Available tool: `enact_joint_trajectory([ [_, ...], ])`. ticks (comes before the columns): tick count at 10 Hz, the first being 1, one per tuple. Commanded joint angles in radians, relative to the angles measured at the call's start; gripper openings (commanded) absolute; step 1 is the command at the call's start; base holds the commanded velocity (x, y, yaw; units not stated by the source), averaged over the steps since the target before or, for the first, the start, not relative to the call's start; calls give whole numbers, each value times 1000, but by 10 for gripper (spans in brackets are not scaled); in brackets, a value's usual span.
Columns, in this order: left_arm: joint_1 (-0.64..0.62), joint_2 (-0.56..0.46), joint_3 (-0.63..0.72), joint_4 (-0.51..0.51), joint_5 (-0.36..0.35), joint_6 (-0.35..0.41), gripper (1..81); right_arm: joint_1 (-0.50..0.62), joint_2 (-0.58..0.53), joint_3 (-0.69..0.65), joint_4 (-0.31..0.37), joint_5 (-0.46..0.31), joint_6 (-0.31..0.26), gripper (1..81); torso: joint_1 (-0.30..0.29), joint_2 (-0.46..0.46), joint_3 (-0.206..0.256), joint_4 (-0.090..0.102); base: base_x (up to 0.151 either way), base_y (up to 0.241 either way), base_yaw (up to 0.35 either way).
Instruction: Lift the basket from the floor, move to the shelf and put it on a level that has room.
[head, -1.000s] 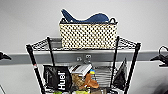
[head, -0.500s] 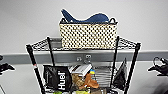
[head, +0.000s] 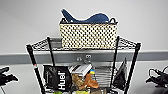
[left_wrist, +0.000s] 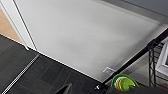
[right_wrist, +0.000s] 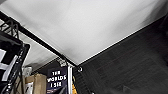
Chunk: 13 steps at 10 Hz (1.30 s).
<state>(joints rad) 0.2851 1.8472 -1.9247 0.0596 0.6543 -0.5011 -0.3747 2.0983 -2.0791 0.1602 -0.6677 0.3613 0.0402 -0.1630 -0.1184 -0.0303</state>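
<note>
The cream woven basket (head: 88, 35) stands upright on the level (head: 40, 45), the top wire tier of the black shelf (head: 50, 53), and something dark blue (head: 92, 18) pokes out of it. In the head view my left gripper (head: 6, 77) hangs low to the left of the shelf, apart from the basket. My right gripper (head: 157, 78) hangs low on the right side, also apart from it. Dark grey floor (left_wrist: 45, 77) shows in the left wrist view, and the floor (right_wrist: 130, 67) appears again in the right wrist view.
The tier below holds a black Huel bag (head: 57, 80), boxes and snack packs. A grey wall rail with outlets (head: 83, 58) runs behind the shelf. Green plates (left_wrist: 122, 83) sit low by a shelf post. A dark book (right_wrist: 56, 80) and a cardboard box (right_wrist: 37, 82) sit on a lower tier.
</note>
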Motion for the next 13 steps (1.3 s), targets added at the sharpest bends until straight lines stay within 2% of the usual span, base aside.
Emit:
enact_joint_trajectory([
  [1,27,40,-48,13,-87,4,811,43,25,-50,32,25,-47,811,0,0,0,0,0,0,0],
  [3,108,72,-73,14,-140,4,811,-14,45,-82,47,45,-74,811,0,0,0,0,0,0,0],
  [9,349,207,-214,9,-281,4,811,-205,127,-131,76,158,-99,811,0,0,0,0,0,0,0],
  [13,507,274,-218,37,-378,10,811,-313,182,-154,78,210,-123,811,0,0,0,0,0,0,0],
])
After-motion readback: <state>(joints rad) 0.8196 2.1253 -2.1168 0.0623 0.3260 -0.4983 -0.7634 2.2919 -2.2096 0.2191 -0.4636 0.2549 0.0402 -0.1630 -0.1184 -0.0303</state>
